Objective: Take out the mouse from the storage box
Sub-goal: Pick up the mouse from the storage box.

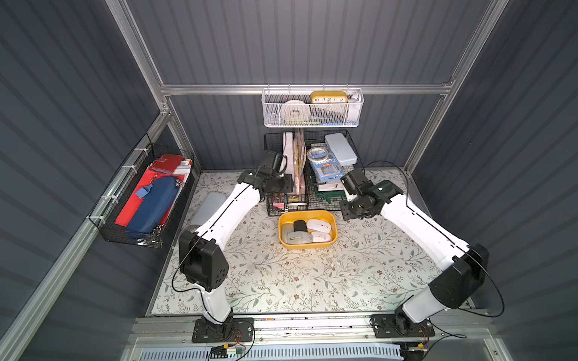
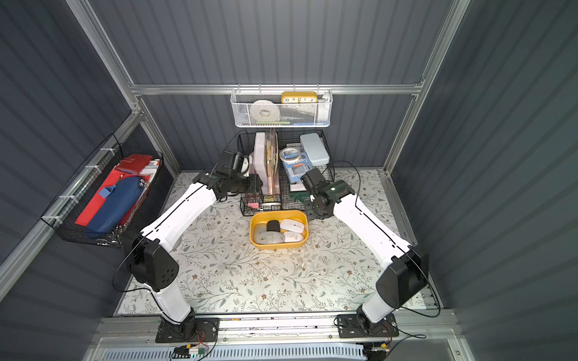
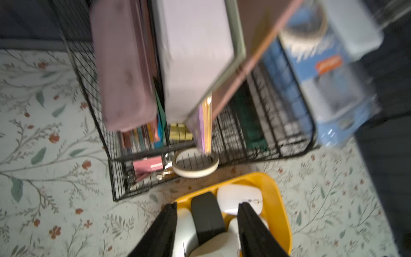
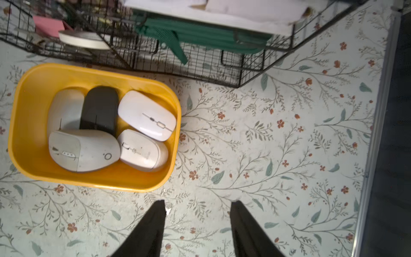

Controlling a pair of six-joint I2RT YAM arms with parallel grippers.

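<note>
Nearest my right wrist lens, the right gripper (image 4: 198, 202) has its two black fingers apart. It hangs over bare floral tablecloth (image 4: 289, 144) with nothing between them. The left gripper (image 3: 208, 204) is likewise spread and grips nothing, poised above the storage box (image 3: 279, 207); that view is blurred.

In both top views the storage box (image 1: 308, 245) sits mid-table, its far rim just beside the black wire baskets (image 1: 322, 204) at its 12 o'clock. Open cloth lies at its 3, 6 and 9 o'clock, widest toward 6. My left wrist hangs at the box's 10 o'clock, my right at its 2 o'clock. A metal frame rail (image 4: 375, 133) bounds the cloth beyond the right gripper.

Only the right wrist view shows the contents plainly. I count five mice, all inside the box: one black mouse (image 4: 100, 109), two grey mice (image 4: 82, 150) and two white mice (image 4: 146, 115). Only the top views show the white mesh basket (image 1: 312, 115) on the back rail at 12 o'clock and a side-wall basket (image 1: 134, 239) at 9 o'clock. They hide the fingertips.
</note>
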